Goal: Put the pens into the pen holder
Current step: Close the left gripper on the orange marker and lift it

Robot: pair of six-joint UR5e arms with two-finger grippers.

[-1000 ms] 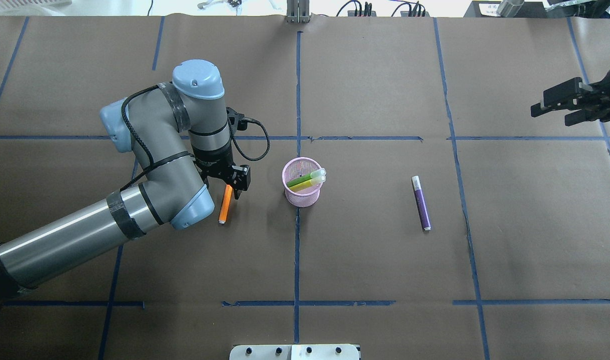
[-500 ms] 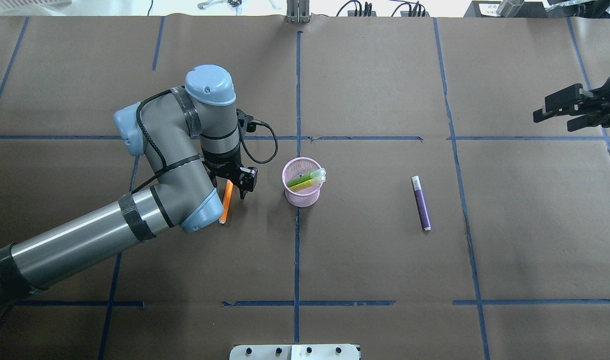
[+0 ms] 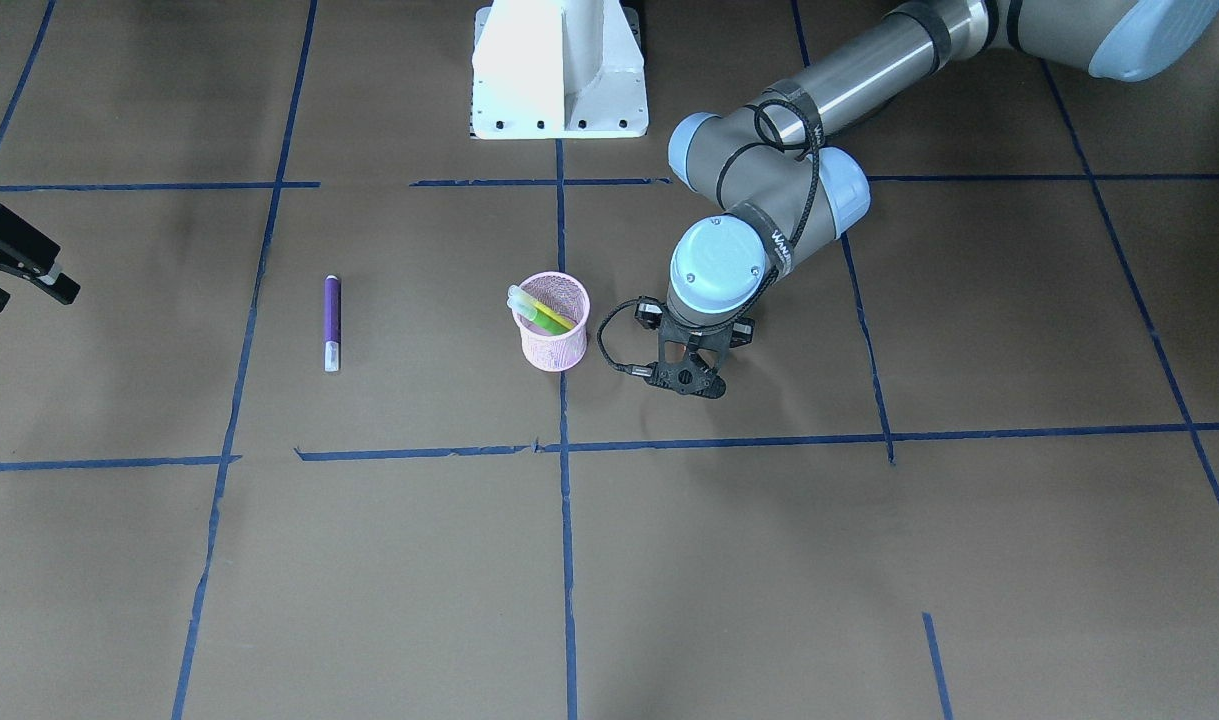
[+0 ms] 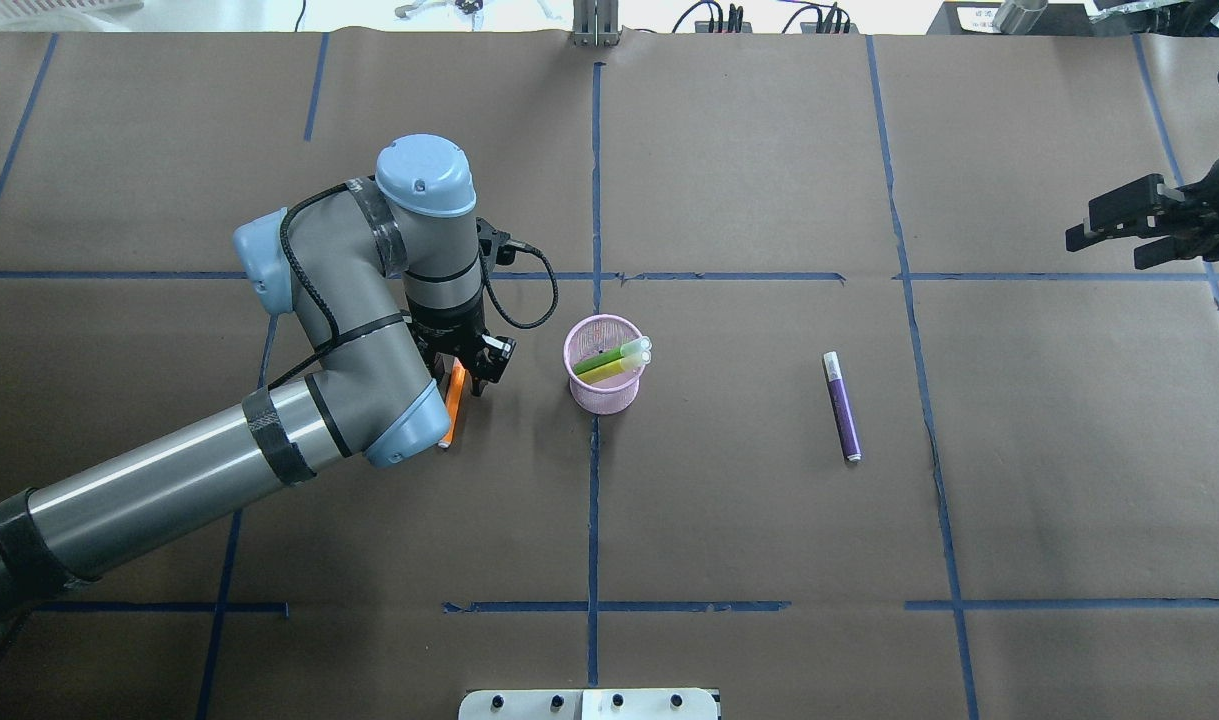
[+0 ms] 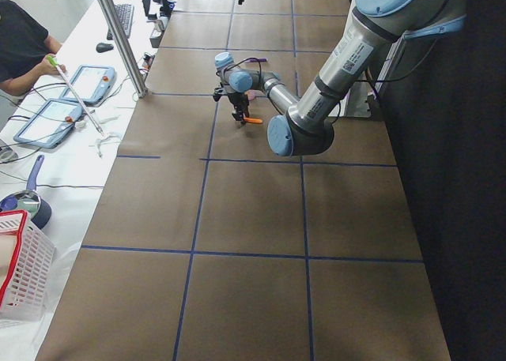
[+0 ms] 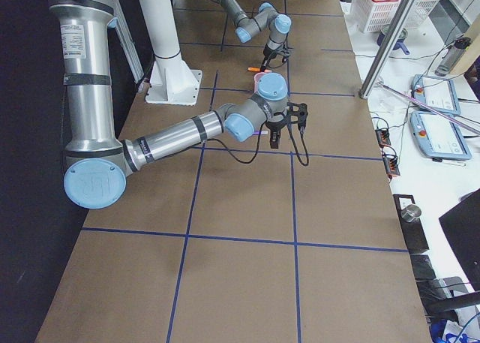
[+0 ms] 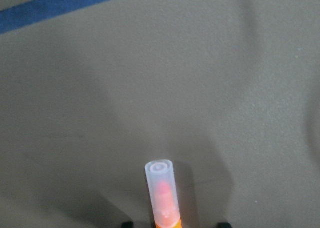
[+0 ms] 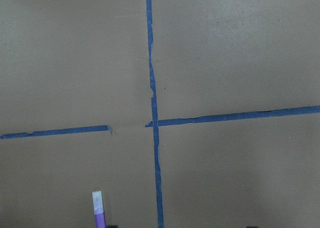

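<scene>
Left fingers [image 4: 466,375]: spread, one on either side of the orange pen's far end, not pinching it; just beside the pen holder, on its left.
Orange pen [image 4: 449,415]: flat on the tabletop [image 4: 749,520], near the pen holder's left, pale cap away from me.
Pen holder [image 4: 604,397]: upright pink mesh cup; a green pen [image 4: 597,361] and a yellow pen [image 4: 609,372] lean inside, caps over its right rim.
Purple pen [image 4: 843,408]: flat, well to the pen holder's right.
Right fingers [image 4: 1114,238]: spread, holding nothing, far right of the pen holder, beyond the purple pen.
</scene>
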